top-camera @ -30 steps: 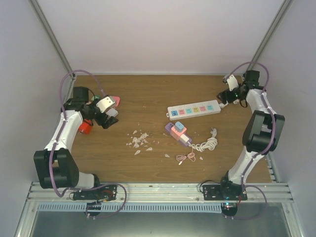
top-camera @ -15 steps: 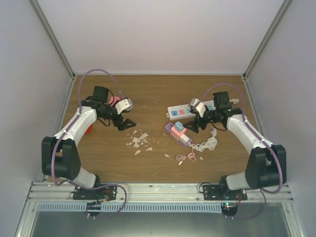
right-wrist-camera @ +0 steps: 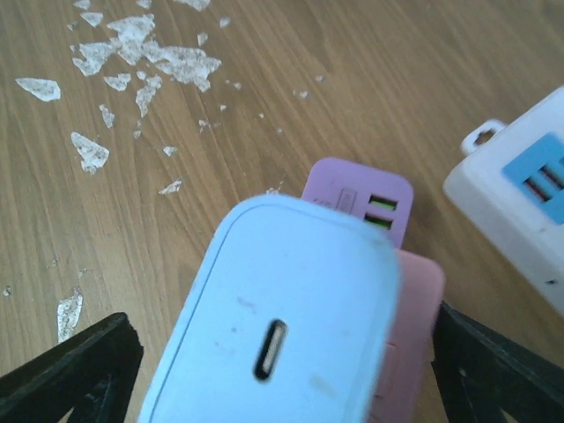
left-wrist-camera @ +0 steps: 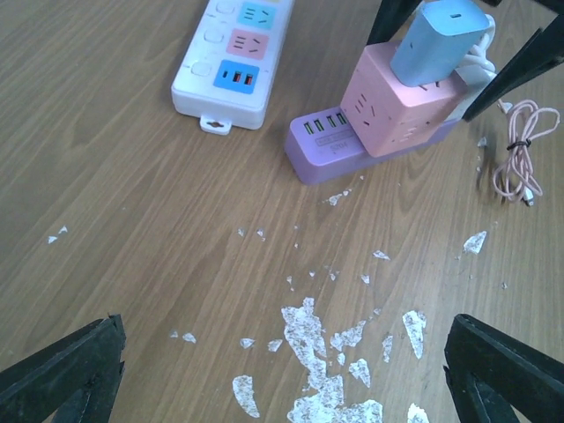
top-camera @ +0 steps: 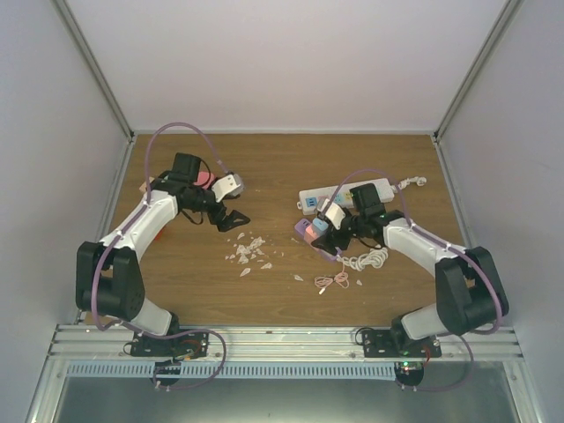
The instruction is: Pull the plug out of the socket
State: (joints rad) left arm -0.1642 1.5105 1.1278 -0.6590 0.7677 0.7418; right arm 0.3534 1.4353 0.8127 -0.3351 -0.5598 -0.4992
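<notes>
Both gape — right gripper (top-camera: 331, 222) has swung in astride the blue plug (right-wrist-camera: 282, 317), left gripper (top-camera: 233, 219) crept nearer.

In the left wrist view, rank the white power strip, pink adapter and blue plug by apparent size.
Largest: white power strip, though the frame cuts it off.
Then: pink adapter.
Smallest: blue plug, only slightly smaller.

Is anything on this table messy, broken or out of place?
White flakes lie scattered over the wooden table, to the left of the purple socket strip. They look like crumbled debris, but I cannot tell what they are. Nothing else looks damaged.
</notes>
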